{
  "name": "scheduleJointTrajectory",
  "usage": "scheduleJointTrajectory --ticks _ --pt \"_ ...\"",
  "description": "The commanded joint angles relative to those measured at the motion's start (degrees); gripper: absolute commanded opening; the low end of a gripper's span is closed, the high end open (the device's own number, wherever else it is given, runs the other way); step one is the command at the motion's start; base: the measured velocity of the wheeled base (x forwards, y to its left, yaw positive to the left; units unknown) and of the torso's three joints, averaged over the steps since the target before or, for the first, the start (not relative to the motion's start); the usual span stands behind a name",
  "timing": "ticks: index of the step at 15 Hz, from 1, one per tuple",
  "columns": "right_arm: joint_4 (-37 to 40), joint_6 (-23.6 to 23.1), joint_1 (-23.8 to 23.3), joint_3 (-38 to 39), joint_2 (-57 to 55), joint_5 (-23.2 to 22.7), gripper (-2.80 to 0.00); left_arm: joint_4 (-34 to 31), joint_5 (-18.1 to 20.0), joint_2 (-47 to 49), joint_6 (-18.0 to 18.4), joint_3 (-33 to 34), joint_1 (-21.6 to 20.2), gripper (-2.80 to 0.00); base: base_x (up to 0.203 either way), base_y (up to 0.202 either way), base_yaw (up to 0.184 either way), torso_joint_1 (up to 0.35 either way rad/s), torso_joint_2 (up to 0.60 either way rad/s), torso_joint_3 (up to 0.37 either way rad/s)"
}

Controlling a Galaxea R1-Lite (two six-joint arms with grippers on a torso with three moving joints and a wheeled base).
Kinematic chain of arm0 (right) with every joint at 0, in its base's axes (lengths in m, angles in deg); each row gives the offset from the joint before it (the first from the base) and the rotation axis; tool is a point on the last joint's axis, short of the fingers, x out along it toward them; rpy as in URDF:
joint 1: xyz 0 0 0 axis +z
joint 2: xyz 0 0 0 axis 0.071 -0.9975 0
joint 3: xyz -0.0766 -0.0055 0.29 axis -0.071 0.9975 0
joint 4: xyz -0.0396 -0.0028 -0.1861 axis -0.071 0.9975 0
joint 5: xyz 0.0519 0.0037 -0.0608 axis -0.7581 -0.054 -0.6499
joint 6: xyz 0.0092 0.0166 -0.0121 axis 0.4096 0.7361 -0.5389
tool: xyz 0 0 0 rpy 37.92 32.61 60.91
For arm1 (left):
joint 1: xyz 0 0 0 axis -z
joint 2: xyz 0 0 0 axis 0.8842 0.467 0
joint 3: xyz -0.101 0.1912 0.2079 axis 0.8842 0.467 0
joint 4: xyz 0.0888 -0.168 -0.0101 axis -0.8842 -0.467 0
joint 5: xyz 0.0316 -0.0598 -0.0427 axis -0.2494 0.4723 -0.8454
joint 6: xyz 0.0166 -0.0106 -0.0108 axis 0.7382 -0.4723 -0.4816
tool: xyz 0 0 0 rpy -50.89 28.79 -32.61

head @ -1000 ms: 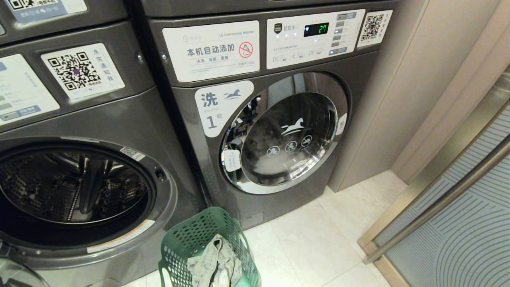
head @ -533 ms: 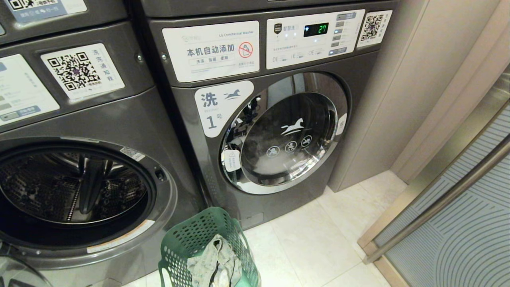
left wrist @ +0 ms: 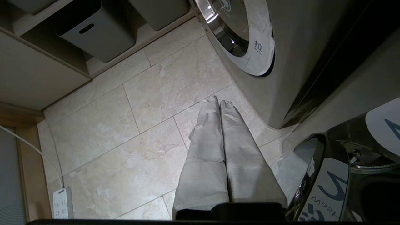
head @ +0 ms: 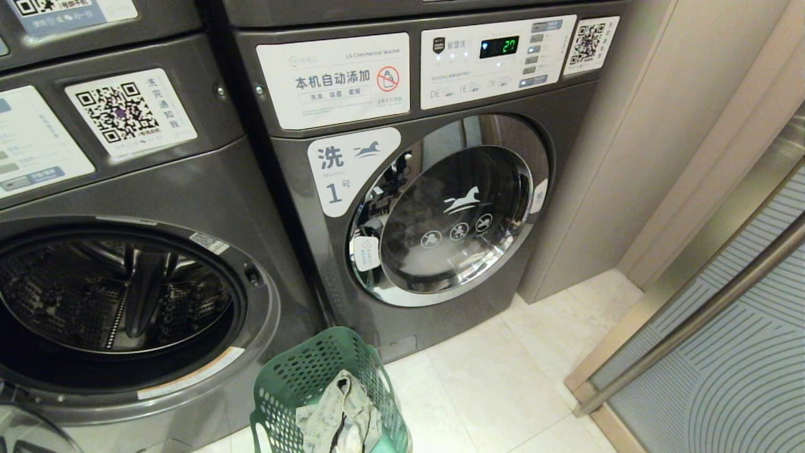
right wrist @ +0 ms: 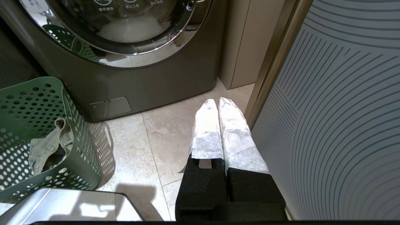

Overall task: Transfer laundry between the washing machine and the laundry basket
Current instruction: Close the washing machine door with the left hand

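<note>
The washing machine point(head: 188, 189) fills the head view's left side, its door swung open and the empty steel drum point(head: 119, 296) exposed. In front of it on the floor stands the green perforated laundry basket point(head: 302, 377), also in the right wrist view point(right wrist: 34, 106). The laundry point(head: 339, 415), a crumpled grey-beige bundle, lies inside it point(right wrist: 47, 150). Neither arm shows in the head view. My left gripper point(left wrist: 218, 103) is shut and empty above bare floor tiles. My right gripper point(right wrist: 218, 101) is shut and empty too, low over the floor to the basket's right.
The machine marked "1" point(head: 440, 207) stands to the right with its door closed and its display lit. A ribbed sliding door point(head: 723, 352) closes off the right side. The left wrist view shows a power strip point(left wrist: 62, 203), grey bins point(left wrist: 97, 31) and another chrome-rimmed door point(left wrist: 243, 34).
</note>
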State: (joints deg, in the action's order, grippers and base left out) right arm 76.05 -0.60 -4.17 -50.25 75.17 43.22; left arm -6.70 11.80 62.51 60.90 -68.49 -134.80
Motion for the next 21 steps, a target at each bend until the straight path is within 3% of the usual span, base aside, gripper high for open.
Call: scheduleJointTrajectory --ticks 1,5,11,21 --pt "-0.01 -0.09 0.01 0.00 0.00 -0.05 -2.80 1.41 0.53 -0.27 -0.04 0.83 0.30 -2.80 0.000 0.000 0.000 0.000 0.00 0.000" --pt "-0.01 -0.08 0.01 0.00 0.00 -0.05 -2.80 6.25 1.41 -1.65 0.55 5.51 0.30 -2.80 0.000 0.000 0.000 0.000 0.00 0.000" --pt "-0.01 0.00 0.01 0.00 0.00 -0.05 -2.80 6.34 1.41 -1.58 0.68 5.99 0.74 -2.80 0.000 0.000 0.000 0.000 0.00 0.000" --pt "-0.01 -0.04 0.01 0.00 0.00 -0.05 -2.80 6.69 1.33 -1.09 0.60 5.99 0.74 -2.80 0.000 -0.183 -0.001 0.003 0.00 0.004"
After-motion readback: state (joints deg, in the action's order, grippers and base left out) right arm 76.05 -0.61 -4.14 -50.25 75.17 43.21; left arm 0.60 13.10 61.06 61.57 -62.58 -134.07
